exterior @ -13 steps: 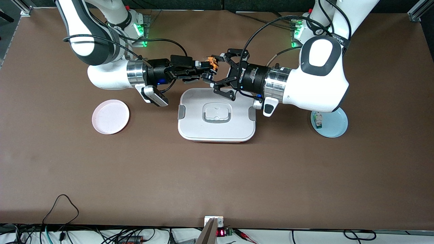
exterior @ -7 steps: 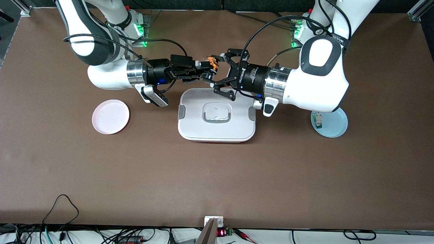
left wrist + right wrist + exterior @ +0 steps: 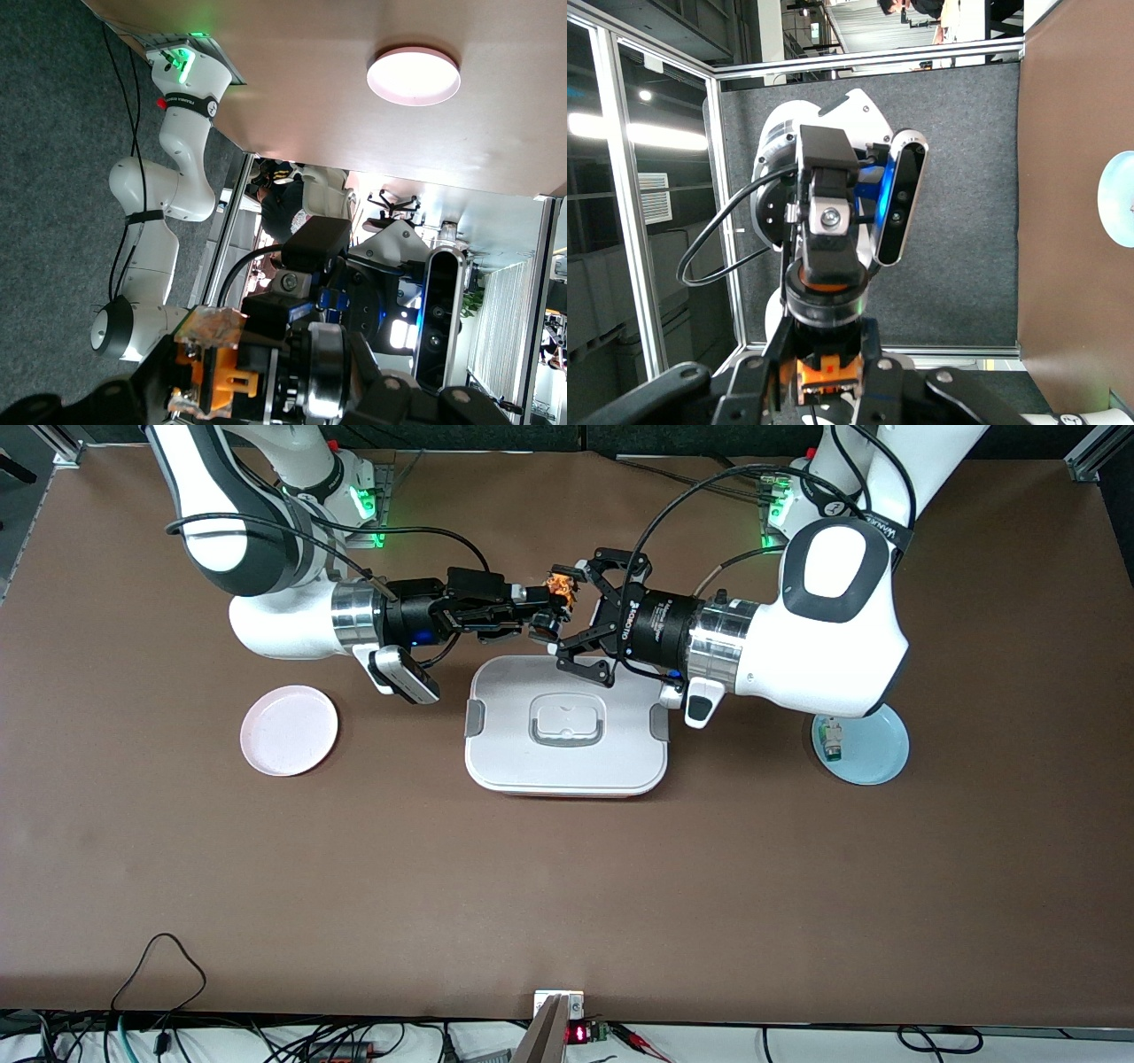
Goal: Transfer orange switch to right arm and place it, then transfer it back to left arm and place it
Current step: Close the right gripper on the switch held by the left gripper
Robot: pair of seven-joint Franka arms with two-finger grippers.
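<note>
The orange switch point(image 3: 560, 589) hangs in the air above the edge of the white box point(image 3: 532, 772) that faces the robots' bases. My right gripper point(image 3: 551, 607) is shut on it; in the right wrist view the switch point(image 3: 829, 379) sits clamped between the right gripper's point(image 3: 829, 394) black fingers. My left gripper point(image 3: 571, 615) faces it with its jaws spread wide on either side of the switch, not touching it. In the left wrist view the switch point(image 3: 213, 376) shows close up in the right gripper's grasp, level with my left gripper point(image 3: 239, 414).
A pink plate point(image 3: 289, 730) lies toward the right arm's end of the table. A light blue plate point(image 3: 881, 755) at the left arm's end holds a small white component with a green end point(image 3: 830, 740). Cables trail along the table's front edge.
The left gripper's jaws have spread a little wider around the switch. The right gripper has kept its grip, and the switch has turned slightly. Both arms have barely moved.
</note>
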